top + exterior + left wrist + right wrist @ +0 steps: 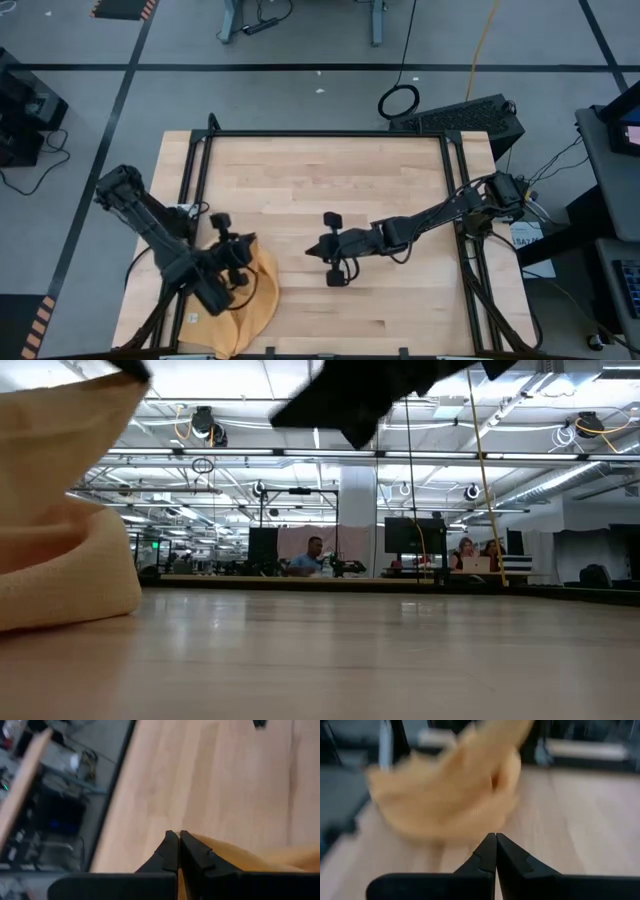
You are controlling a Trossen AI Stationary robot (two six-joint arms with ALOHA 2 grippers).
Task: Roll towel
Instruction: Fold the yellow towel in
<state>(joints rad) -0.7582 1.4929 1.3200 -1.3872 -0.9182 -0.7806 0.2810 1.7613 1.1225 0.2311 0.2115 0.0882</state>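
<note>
My left gripper (176,840) is raised at the near-left with jaws pinched together, my right gripper (495,841) hangs mid-table, jaws closed too.

Mustard towel (255,300), bunched & part-lifted, at table's front-left corner.

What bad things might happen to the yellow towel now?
The towel is bunched in a heap at the table's near left corner, so it might slip over the edge. The left gripper is shut right at the cloth; if it only pinches a small bit, the towel may drop or bunch more instead of rolling. The right gripper is shut, apart from the towel, so nothing steadies it.
</note>
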